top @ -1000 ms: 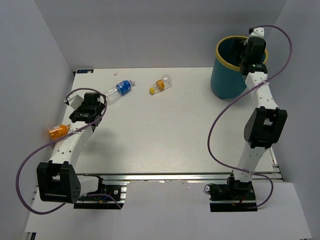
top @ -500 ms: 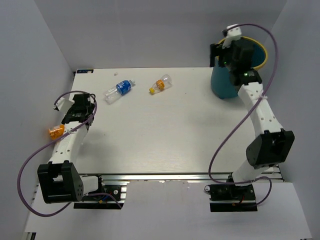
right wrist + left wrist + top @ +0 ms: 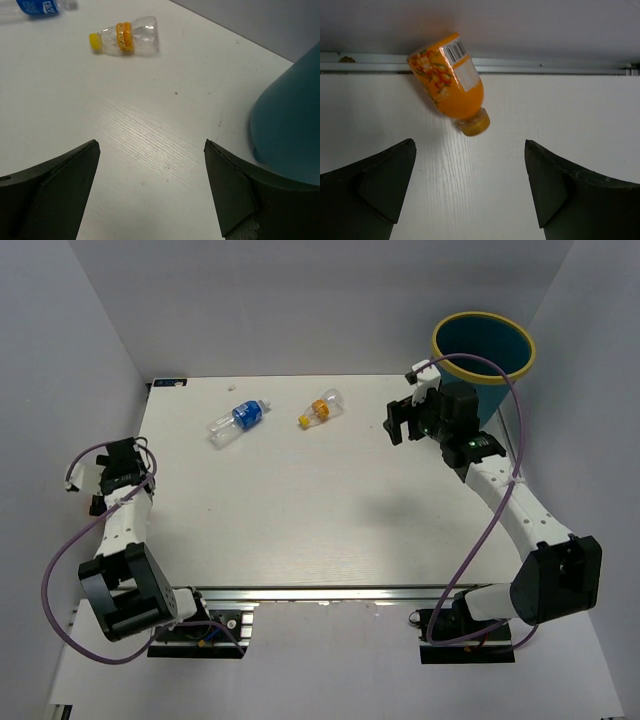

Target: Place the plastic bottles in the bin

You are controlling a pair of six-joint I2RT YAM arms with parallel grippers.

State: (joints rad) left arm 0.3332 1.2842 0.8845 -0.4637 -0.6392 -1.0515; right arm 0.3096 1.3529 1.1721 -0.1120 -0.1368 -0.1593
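Three bottles lie on their sides on the white table point(image 3: 300, 500); none is in the bin point(image 3: 483, 324) yet. In the view from above, the teal bin with the yellow rim stands at the table's one o'clock corner. The blue-label bottle point(image 3: 238, 420) is near eleven o'clock; the clear bottle point(image 3: 321, 408) with an orange band and a yellow cap is close to twelve o'clock. The orange bottle point(image 3: 451, 82) shows only in the left wrist view, against the metal rail point(image 3: 545, 67) at the table's edge, about nine o'clock on the table; its cap points back at the left pincer point(image 3: 470, 147).

Both pincers are wide open and hold nothing. The left pincer hangs just short of the orange bottle; the right pincer point(image 3: 150, 147) hangs over bare table, with the clear bottle at its eleven o'clock and the bin at its three o'clock.

The orange bottle looks full, so it is likely the heavy one; it is round and smooth and may roll along the rail. A good place to grab it is across the fat middle, not the thin neck. The two see-through bottles look empty; they should be light, thin and easy to squash, so a soft squeeze on the middle is best.

The orange bottle has a barcode point(image 3: 454, 50) and pictures of orange fruit; the blue label has white letters; none of the words can be read.
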